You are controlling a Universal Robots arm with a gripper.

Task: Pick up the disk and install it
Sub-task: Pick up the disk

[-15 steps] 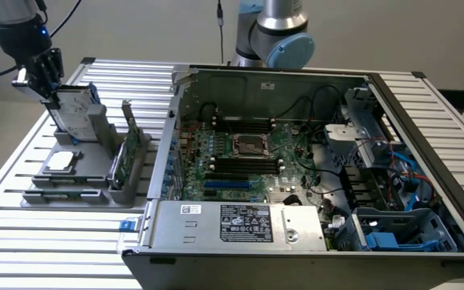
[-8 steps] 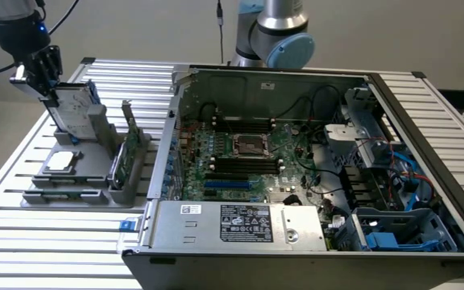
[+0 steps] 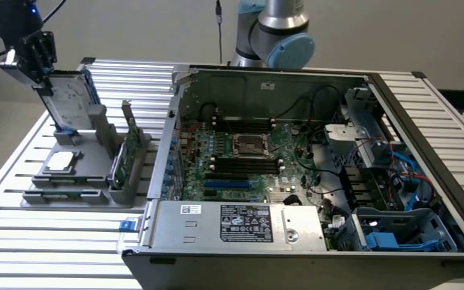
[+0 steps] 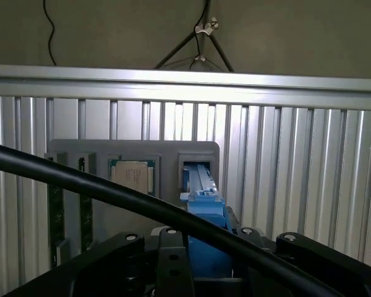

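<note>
Silver-grey rectangular metal disk (image 3: 69,99) in blue plastic carrier stood upright, my fingers (image 3: 38,55) clamped on its top, lower end just at the grey plastic stand (image 3: 95,130) on slatted metal counter (image 3: 22,241). Grasp done; install in open computer case (image 3: 280,84), well apart, not done.

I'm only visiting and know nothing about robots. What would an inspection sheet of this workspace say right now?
Surface: slatted metal table, with an open computer case on it.
Job's things: disk upright, lower end at a slot of the grey holder.
Clutter: square chip and green circuit card in the holder.
Grippers: gripper clamped on the disk's upper end.
Cables: black cable crossing in front of the wrist camera; blue and red wires inside the case.
Surroundings: plain wall, tripod.
</note>
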